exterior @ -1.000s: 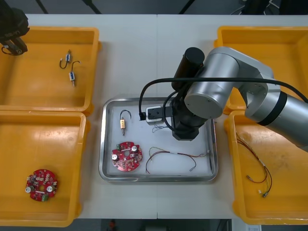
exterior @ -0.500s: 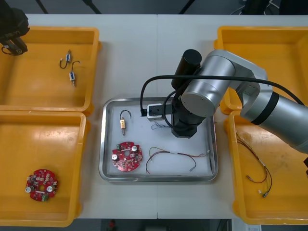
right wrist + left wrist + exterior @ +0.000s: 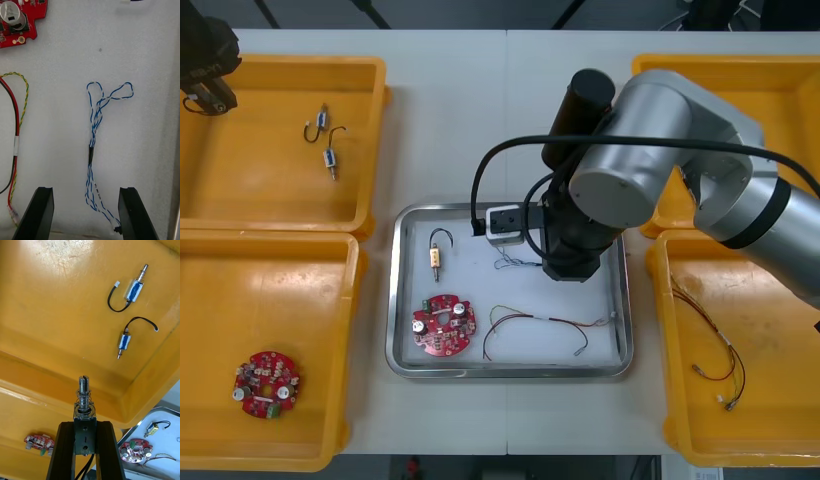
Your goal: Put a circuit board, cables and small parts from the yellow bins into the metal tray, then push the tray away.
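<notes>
Closest to the robot, the near left bin (image 3: 210, 300) had one red circuit board (image 3: 266, 383) lying in it, and the near right bin (image 3: 780, 430) had a thin cable (image 3: 728, 348). Between them on the surface (image 3: 450, 110) sat the metal tray (image 3: 510, 372), already loaded. It had a second board (image 3: 444, 324) in its near left part, a red and yellow cable (image 3: 540, 322) just beside that, and a small metal part (image 3: 436, 256) toward the far left. The right tool (image 3: 86, 191) hung over the tray's far half with its fingers spread wide. The blue and white cable (image 3: 93, 131) lay flat on the white floor between them, not pinched.

Further back, the far left bin (image 3: 260, 190) had one loose part (image 3: 321, 118) and a twin part (image 3: 331, 158) near it. The left tool (image 3: 84, 424) hovered over that bin's far corner, clamped tight on a springy metal part (image 3: 84, 397).
</notes>
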